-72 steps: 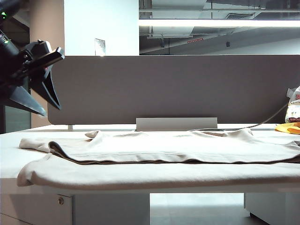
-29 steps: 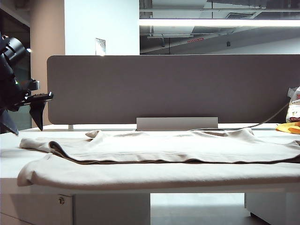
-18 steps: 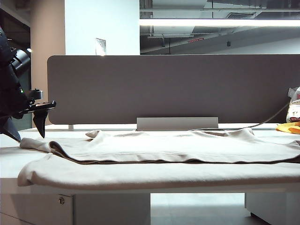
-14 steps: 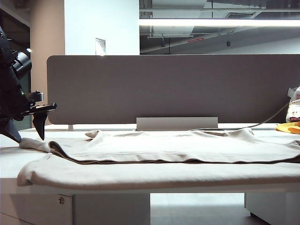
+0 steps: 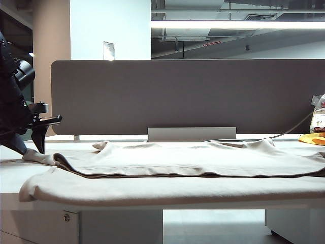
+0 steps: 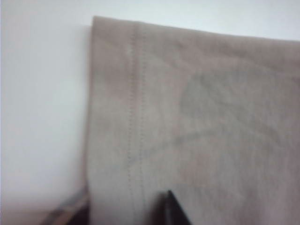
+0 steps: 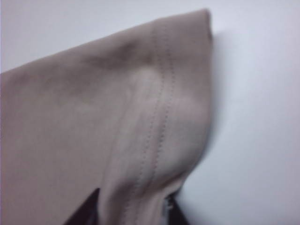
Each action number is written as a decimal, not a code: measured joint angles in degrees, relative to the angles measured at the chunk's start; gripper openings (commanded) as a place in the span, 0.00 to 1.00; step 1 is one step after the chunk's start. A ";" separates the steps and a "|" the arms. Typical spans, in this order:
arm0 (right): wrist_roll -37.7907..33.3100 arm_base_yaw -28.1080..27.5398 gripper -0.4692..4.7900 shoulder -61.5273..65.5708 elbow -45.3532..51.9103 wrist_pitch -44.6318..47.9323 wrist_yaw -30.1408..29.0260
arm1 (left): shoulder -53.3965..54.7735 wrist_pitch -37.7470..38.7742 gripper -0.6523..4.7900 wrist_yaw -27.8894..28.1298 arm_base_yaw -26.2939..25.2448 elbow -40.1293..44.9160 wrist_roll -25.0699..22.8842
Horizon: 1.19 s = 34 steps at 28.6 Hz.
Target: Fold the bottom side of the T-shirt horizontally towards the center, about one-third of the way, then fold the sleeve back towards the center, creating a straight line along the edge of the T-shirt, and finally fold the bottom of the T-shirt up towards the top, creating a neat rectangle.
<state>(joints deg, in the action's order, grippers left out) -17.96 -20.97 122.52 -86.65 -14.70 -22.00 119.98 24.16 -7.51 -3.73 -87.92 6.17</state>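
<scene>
The pale beige T-shirt [image 5: 172,168] lies folded lengthwise across the white table [image 5: 10,175]. My left gripper [image 5: 31,146] is down at the shirt's far left end. In the left wrist view a stitched hem corner of the T-shirt [image 6: 197,117] lies flat between the gripper's [image 6: 122,215] jaws. One dark finger [image 6: 172,211] rests on the cloth, the other stands at the hem's edge, and they are still apart. In the right wrist view, my right gripper [image 7: 133,213] has a raised ridge of hemmed T-shirt [image 7: 93,117] bunched between its jaws. The exterior view does not show the right gripper.
A grey partition [image 5: 183,96] stands along the table's far edge. At the far right are a small yellow thing [image 5: 312,138], a printed bag [image 5: 318,114] and a cable. The shirt's near fold hangs over the table's front edge.
My left gripper has come down from above the table to the shirt's left end, and its jaws are about as open as before. The shirt has not shifted.
</scene>
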 measured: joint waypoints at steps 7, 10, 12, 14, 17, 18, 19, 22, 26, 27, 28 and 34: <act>-0.02 0.13 0.08 0.33 -0.02 -0.66 -0.33 | 0.22 -0.09 0.11 -1.01 0.04 0.02 -0.35; -0.02 0.13 0.08 0.33 -0.02 -0.63 -0.35 | 0.24 -0.39 0.11 -1.25 0.02 0.02 -1.18; -0.02 0.13 0.08 0.33 -0.04 -0.61 -0.35 | 0.24 -0.57 0.11 -1.29 0.04 0.02 -1.44; -0.02 0.13 0.08 0.37 -0.22 -0.68 -0.74 | 0.26 -0.68 0.11 -1.44 0.04 0.02 -1.46; -0.02 0.07 0.08 0.37 -0.15 -0.13 -3.13 | 0.33 -0.90 0.11 -3.56 0.13 0.02 -1.42; -0.02 0.07 0.08 0.37 -0.13 0.28 -4.13 | 0.35 -0.87 0.11 -4.33 0.33 0.02 -1.40; -0.04 0.09 0.08 0.35 -0.13 0.85 -5.42 | 0.37 -0.83 0.11 -4.90 0.52 0.02 -1.36; -0.17 0.79 0.08 -0.07 -0.17 1.75 -7.37 | 0.57 -0.37 0.11 -6.10 2.23 -0.63 -1.38; -0.20 1.99 0.08 -0.48 -1.03 1.77 -9.16 | 0.63 0.07 0.11 -6.56 5.33 -2.73 -1.42; -0.20 2.23 0.08 -0.63 -1.31 1.75 -9.33 | 0.63 0.13 0.11 -6.62 6.01 -3.37 -1.44; -0.20 2.40 0.08 -0.90 -1.75 1.68 -9.64 | 0.61 0.11 0.11 -6.62 6.91 -4.15 -1.46; -0.20 3.98 0.08 -3.17 -2.99 2.21 -12.44 | 0.61 1.53 0.11 -6.62 11.15 -9.62 -1.66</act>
<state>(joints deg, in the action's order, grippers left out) -18.15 -16.99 119.35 -89.65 -12.49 -34.44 120.60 25.69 -14.13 7.42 -97.54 4.51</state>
